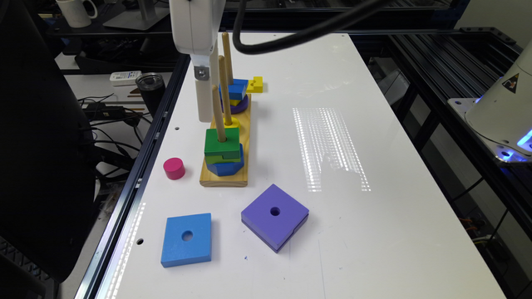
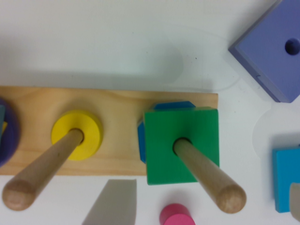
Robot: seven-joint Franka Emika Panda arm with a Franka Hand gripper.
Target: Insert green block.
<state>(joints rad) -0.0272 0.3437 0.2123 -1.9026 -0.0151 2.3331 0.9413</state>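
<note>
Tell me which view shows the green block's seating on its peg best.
The exterior view: from the side, the green block sits threaded on the nearest peg, resting on the blue octagon. The wrist view looks down on its top face, peg through the hole, stack height hidden.

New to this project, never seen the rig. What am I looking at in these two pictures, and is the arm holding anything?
It is one robot arm working over a white table. One picture comes from a camera off the arm; the other from a camera on its wrist, looking down.

The white part hanging over the pegs is the gripper. Nothing sits between its fingertips, so it holds nothing.

On the table is a wooden base with three upright pegs. The green block is already threaded on the nearest peg, on top of a blue octagon. The middle peg has a yellow ring.

Loose pieces: a pink cylinder, a flat blue square and a purple square.
</note>
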